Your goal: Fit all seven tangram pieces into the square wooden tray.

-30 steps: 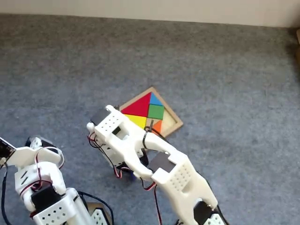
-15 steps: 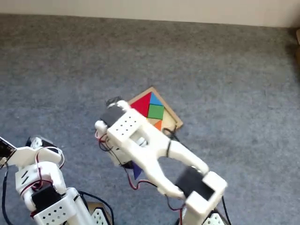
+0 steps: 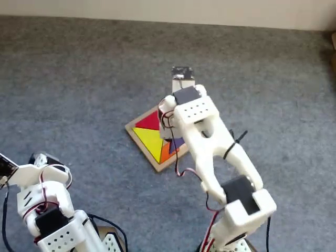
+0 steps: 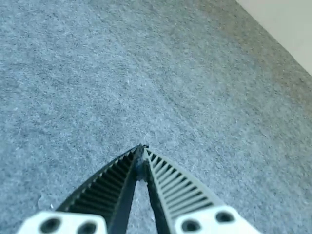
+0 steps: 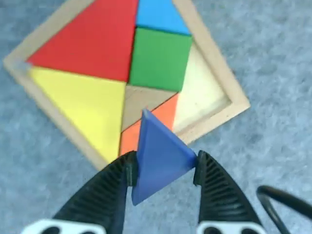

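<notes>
Within a second, the right arm (image 3: 210, 142) swings up from the near edge of the bench (image 3: 79, 79) and stretches out over the square wooden tray (image 5: 239, 102), which sits around mid-bench. We read that as the carry done and the placing about to begin.

The right claw (image 5: 163, 163) has its fingers parted just enough to pinch a dark blue triangle (image 5: 158, 151) by its sides. The triangle hangs over one edge of the tray, overlapping the orange piece (image 5: 127, 141) and just beside the bare pale pocket along one side.

The red (image 5: 92, 44), yellow (image 5: 83, 105), green (image 5: 158, 58) and light blue (image 5: 158, 14) pieces already lie in place. We judge the triangle is already turned to roughly match the gap.

The left claw (image 4: 141, 158), fingers pressed together and empty, hangs over grey bench at the near left corner.
</notes>
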Controlling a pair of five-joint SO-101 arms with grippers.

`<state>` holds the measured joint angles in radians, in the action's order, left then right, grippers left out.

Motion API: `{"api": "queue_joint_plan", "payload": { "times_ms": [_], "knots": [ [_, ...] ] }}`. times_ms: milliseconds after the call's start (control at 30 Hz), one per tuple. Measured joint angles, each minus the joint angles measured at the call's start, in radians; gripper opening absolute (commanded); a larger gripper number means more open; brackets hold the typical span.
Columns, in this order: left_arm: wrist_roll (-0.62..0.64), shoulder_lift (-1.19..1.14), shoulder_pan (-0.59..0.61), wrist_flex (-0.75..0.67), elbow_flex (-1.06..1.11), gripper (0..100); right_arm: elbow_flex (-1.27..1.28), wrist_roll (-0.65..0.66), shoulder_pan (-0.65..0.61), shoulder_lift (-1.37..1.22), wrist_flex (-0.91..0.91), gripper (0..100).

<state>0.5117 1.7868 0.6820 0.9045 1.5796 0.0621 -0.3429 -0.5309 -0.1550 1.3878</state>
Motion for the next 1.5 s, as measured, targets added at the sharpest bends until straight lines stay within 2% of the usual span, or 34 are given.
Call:
{"api": "queue_joint_plan", "payload": {
  "times_ms": [167, 333, 500, 667, 1067, 1133, 1333, 1500],
  "knots": [
    [0.0, 0.0, 0.0, 0.0, 0.0, 1, 0.002, 0.008, 0.049, -0.126, -0.034, 10.1],
    [0.0, 0.0, 0.0, 0.0, 0.0, 1, -0.021, 0.083, 0.058, -0.184, -0.037, 10.2],
    [0.0, 0.0, 0.0, 0.0, 0.0, 1, -0.083, 0.098, 0.072, -0.195, -0.038, 11.4],
    [0.0, 0.0, 0.0, 0.0, 0.0, 1, -0.101, 0.098, 0.074, -0.195, -0.038, 19.9],
    [0.0, 0.0, 0.0, 0.0, 0.0, 1, -0.149, 0.098, 0.104, -0.196, -0.038, 20.1],
    [0.0, 0.0, 0.0, 0.0, 0.0, 1, -0.164, 0.098, 0.112, -0.196, -0.038, 18.1],
    [0.0, 0.0, 0.0, 0.0, 0.0, 1, -0.167, 0.098, 0.135, -0.196, -0.025, 1.6],
    [0.0, 0.0, 0.0, 0.0, 0.0, 1, -0.167, 0.1, 0.138, -0.196, -0.012, 0.5]
  ]
}}
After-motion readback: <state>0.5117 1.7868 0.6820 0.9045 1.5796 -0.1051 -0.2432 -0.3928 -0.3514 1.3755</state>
